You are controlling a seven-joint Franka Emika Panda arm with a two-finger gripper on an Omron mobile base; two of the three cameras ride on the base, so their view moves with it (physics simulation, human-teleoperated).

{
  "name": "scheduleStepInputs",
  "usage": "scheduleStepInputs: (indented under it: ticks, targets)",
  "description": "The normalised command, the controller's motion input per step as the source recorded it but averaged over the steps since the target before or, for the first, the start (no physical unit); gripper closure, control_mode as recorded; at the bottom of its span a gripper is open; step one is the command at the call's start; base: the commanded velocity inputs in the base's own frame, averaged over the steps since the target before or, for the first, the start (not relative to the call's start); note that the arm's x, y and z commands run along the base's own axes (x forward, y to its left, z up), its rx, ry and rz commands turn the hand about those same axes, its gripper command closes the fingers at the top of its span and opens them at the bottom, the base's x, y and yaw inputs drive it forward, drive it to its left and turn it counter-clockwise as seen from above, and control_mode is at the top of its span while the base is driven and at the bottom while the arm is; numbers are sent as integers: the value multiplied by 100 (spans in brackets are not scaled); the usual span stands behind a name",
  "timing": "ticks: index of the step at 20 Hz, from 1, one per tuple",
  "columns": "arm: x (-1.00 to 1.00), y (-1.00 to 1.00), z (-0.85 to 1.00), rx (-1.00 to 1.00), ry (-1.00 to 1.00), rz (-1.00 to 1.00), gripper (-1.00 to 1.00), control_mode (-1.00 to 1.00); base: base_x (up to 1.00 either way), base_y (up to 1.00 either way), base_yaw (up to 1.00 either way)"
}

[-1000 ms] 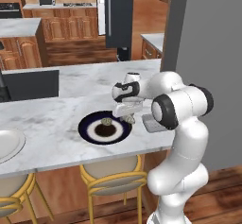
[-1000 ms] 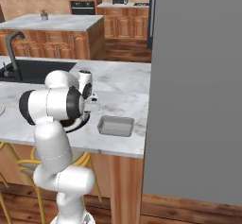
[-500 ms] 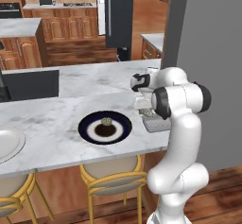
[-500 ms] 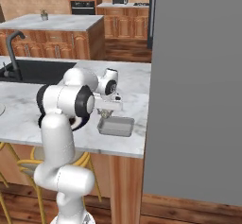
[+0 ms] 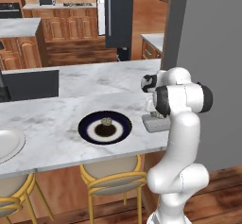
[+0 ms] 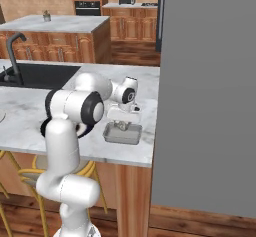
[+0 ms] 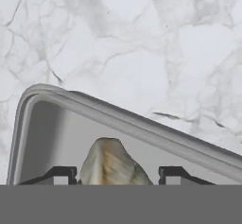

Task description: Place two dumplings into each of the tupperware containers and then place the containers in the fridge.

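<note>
Smooth translucent plastic container (image 7: pixel 56 124) on glossy veined marble counter (image 7: pixel 142 43)

Beige dumpling (image 7: pixel 112 162), whitish container (image 7: pixel 56 124) (grey-veined marble counter (image 7: pixel 142 38)).

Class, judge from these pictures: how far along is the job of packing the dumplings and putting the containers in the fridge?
Early. In hand: the gripper holds a dumpling over a tupperware container on the counter. One dumpling sits on the dark plate. Left: releasing it, loading the rest, then moving containers into the fridge.
</note>
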Motion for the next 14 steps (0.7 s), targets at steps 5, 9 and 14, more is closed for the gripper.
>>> scheduleStepInputs:
  ticks: [5, 9, 14]
  targets:
    - [-9, 6, -19, 0, -13, 13, 100, -100, 0, 0, 0]
    - [0, 10, -25, 0, -11, 16, 100, -100, 0, 0, 0]
    - [-21, 0, -3, 0, -2, 11, 100, -100, 0, 0, 0]
